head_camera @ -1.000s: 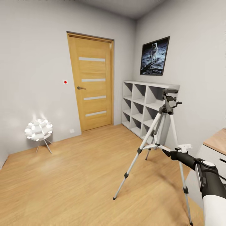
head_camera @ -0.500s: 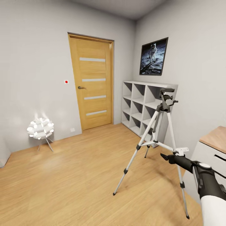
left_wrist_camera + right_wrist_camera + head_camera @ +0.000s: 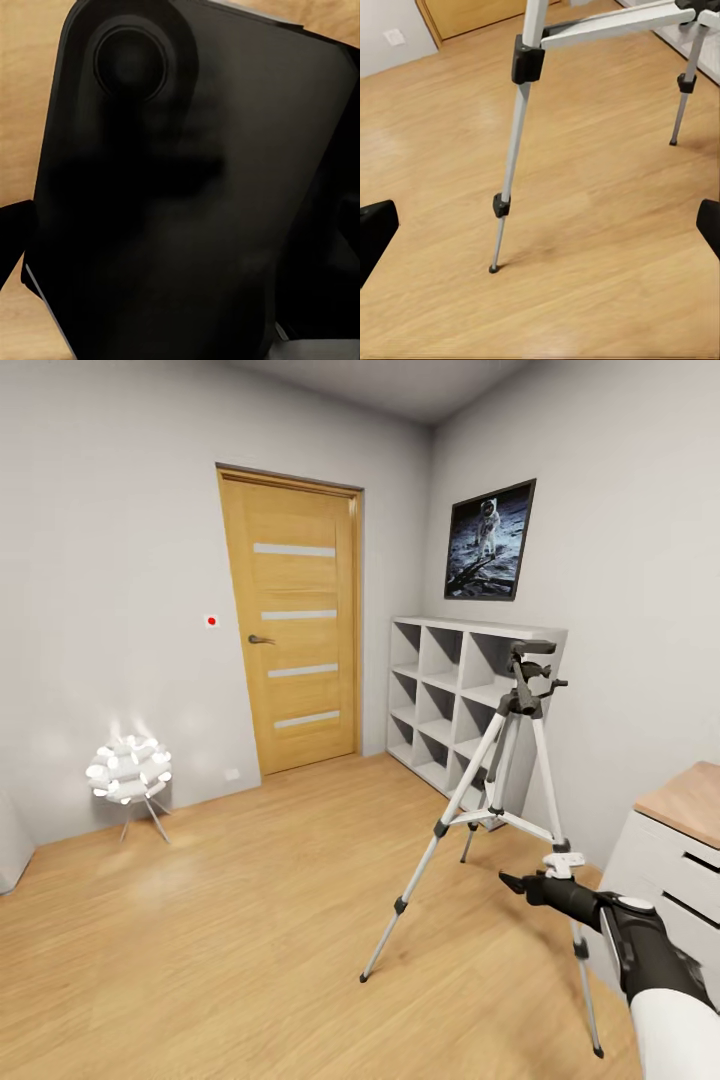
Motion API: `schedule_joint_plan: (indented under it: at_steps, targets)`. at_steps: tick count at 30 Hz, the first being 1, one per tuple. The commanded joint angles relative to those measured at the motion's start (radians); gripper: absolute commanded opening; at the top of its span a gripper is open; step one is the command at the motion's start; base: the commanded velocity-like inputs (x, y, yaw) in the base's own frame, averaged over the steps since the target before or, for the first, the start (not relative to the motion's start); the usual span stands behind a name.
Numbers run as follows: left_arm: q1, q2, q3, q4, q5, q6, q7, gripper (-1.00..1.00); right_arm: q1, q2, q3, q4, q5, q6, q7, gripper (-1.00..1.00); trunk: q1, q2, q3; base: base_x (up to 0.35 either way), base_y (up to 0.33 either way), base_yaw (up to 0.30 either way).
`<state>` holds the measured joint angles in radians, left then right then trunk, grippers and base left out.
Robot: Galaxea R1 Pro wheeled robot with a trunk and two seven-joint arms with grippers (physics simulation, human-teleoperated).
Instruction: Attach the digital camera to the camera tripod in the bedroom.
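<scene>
Head, right wrist share camera tripod (image 3: 515,760); left wrist blocked close.

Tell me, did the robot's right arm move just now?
Yes. Against the camera tripod, which kept its place over the last half second, the right gripper dropped lower and slid a little left, ending below the tripod's leg brace and beside its near leg.

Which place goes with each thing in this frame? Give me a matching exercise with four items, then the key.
Things:
1. camera tripod
2. ball lamp
3. astronaut picture
4. cube shelf

Places:
A. hung on the right-hand wall, above the shelf
B. on the floor by the wall, left of the door
C. standing on the wood floor in front of the shelf
D. against the right-hand wall, right of the door

Pairs: 1-C, 2-B, 3-A, 4-D
</scene>
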<state>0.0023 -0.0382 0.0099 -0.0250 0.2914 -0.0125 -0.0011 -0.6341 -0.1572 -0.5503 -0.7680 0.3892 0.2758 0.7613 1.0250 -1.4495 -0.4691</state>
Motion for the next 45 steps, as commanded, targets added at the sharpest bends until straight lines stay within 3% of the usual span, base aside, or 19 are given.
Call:
schedule_joint_plan:
  at_steps: [1,7,11,17,22,30,31,34,35,36,45]
  targets:
    - [0.0,0.0,0.001,-0.001,0.005,-0.001,0.0,1.0,-0.001,0.001,-0.004,0.007,0.006,0.005,0.007,1.0,0.0,-0.001,-0.001,0.0,0.0,0.0]
    - [0.0,0.0,0.001,-0.001,0.005,-0.001,0.0,1.0,0.0,-0.003,-0.005,0.104,0.011,0.006,0.006,1.0,0.0,-0.001,-0.001,0.0,0.0,0.0]
    - [0.0,0.0,0.001,-0.001,0.005,-0.001,0.001,1.0,0.008,-0.008,-0.005,0.206,0.058,0.005,-0.01,1.0,0.0,-0.001,-0.001,0.0,0.0,0.0]
    - [0.0,0.0,0.002,-0.001,0.005,-0.001,0.001,1.0,0.079,-0.012,-0.005,0.363,0.14,0.005,-0.1,1.0,0.0,-0.001,-0.001,0.0,0.0,0.0]
    - [0.0,0.001,0.002,-0.001,0.006,-0.001,0.001,1.0,0.172,-0.013,-0.004,0.475,0.162,0.005,-0.211,1.0,0.0,-0.001,-0.001,0.0,0.0,0.0]
    - [0.0,0.001,0.002,-0.001,0.006,-0.001,0.001,1.0,0.18,-0.013,-0.003,0.545,0.163,0.005,-0.274,1.0,0.0,-0.001,-0.001,0.0,0.0,0.0]
    - [0.001,0.001,0.002,-0.001,0.007,-0.001,0.001,1.0,0.202,-0.013,-0.002,0.617,0.163,-0.03,-0.368,1.0,0.0,-0.001,-0.001,0.0,0.0,0.0]
    - [0.0,0.002,0.002,-0.001,0.013,-0.001,0.001,1.0,0.245,-0.012,0.0,0.706,0.162,-0.106,-0.507,1.0,0.0,-0.001,-0.001,0.0,0.0,0.0]
    - [0.0,0.002,0.003,-0.001,0.032,-0.001,0.001,1.0,0.295,-0.011,0.002,0.761,0.162,-0.165,-0.615,1.0,0.0,-0.001,-0.001,0.0,0.0,0.0]
    - [0.0,0.002,0.002,-0.001,0.045,-0.001,0.001,1.0,0.314,-0.01,0.001,0.775,0.161,-0.181,-0.648,1.0,0.0,-0.001,-0.001,0.0,0.0,0.0]
    - [0.0,0.001,0.0,-0.001,0.106,0.0,0.001,1.0,0.352,-0.01,0.003,0.799,0.161,-0.221,-0.696,1.0,0.0,-0.001,-0.001,0.183,0.0,0.0]
